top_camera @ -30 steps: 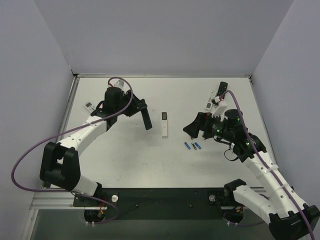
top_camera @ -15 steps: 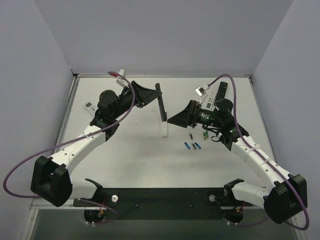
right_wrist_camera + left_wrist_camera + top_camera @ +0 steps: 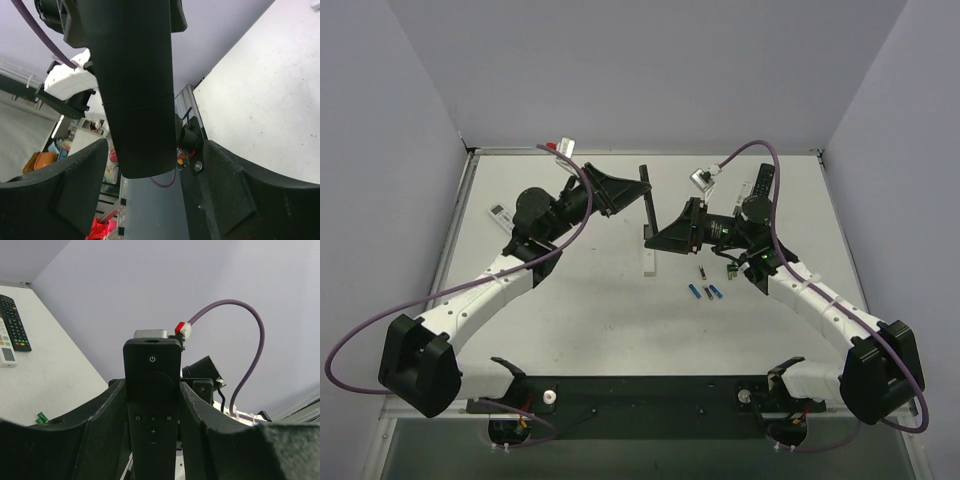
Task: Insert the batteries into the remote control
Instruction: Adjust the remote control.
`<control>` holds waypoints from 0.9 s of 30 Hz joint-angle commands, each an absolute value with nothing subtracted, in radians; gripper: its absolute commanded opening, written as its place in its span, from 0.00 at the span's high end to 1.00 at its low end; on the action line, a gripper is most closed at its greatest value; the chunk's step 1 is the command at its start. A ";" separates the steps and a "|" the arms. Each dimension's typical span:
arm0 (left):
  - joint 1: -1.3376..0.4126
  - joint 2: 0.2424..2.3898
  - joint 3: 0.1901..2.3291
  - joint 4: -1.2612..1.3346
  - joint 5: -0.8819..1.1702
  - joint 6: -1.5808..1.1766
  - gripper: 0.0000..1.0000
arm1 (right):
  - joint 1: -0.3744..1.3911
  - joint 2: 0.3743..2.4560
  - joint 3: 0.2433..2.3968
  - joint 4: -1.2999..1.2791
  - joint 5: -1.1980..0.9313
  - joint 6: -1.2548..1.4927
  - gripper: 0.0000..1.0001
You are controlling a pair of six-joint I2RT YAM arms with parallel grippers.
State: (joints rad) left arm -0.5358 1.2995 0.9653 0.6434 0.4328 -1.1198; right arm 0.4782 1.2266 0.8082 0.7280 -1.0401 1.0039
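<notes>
The black remote (image 3: 646,205) hangs above the table (image 3: 570,320), clamped in the left gripper (image 3: 632,190). The right gripper (image 3: 658,238) straddles its near end, jaws wide apart. The batteries (image 3: 705,291) lie on the table near that gripper.

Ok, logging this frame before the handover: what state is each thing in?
left gripper, shut on black remote
black remote, held in the air
right gripper, open, fingers either side of black remote
batteries, loose on the table
white remote, flat on the table
</notes>
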 commanded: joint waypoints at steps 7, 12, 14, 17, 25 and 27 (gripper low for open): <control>-0.543 1.229 0.954 0.724 0.477 -1.098 0.89 | 0.508 1.238 0.865 0.882 -1.130 1.023 0.70; -0.543 1.200 0.936 0.701 0.483 -1.066 0.73 | 0.515 1.206 0.891 0.750 -1.132 0.913 0.90; -0.543 1.184 0.937 0.637 0.474 -1.028 0.45 | 0.518 1.192 0.907 0.620 -1.114 0.808 0.95; -0.543 1.138 0.951 0.494 0.414 -0.939 0.22 | 0.523 1.158 0.942 0.412 -1.059 0.650 0.99; -0.619 1.045 1.040 0.094 0.143 -0.755 0.08 | 0.601 1.121 1.057 -0.042 -0.784 0.335 1.00; -0.653 1.051 1.055 0.061 0.079 -0.744 0.07 | 0.635 1.118 1.066 -0.080 -0.717 0.305 1.00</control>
